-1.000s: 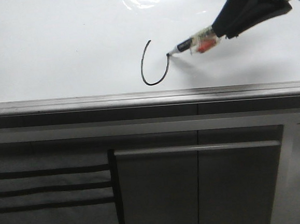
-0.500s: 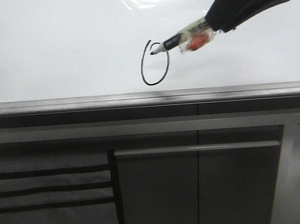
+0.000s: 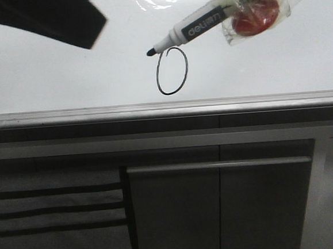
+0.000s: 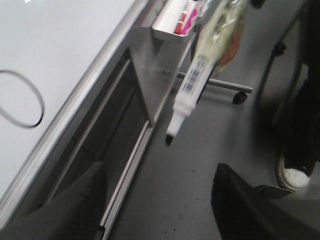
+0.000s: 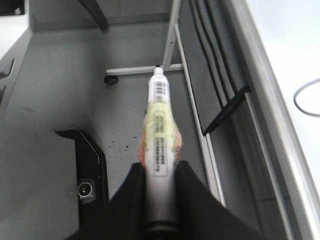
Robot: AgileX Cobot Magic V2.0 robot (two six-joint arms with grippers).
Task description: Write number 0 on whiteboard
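Note:
The number 0 (image 3: 159, 79) is a closed thin black oval on the whiteboard (image 3: 64, 75), just above its lower edge. My right gripper (image 5: 160, 169) is shut on a white marker (image 3: 196, 26) with yellowish tape and a red piece bound to it. The marker's black tip (image 3: 149, 53) hangs off the board, up and left of the 0. My left gripper (image 4: 160, 210) is open and empty, away from the board; its arm (image 3: 48, 15) shows at the front view's top left. Part of the 0 shows in the left wrist view (image 4: 36, 96) and the right wrist view (image 5: 298, 104).
A grey metal edge rail (image 3: 165, 108) runs under the board, with dark grey cabinet panels (image 3: 219, 212) below. A tray of markers (image 4: 177, 20), a wheeled stand foot (image 4: 240, 95) and a shoe (image 4: 292, 172) are on the floor side. A black box (image 5: 85, 185) sits below the right gripper.
The marker closed the oval at its top, then lifted off the board, up and toward the camera. The left arm came into the front view at top left.

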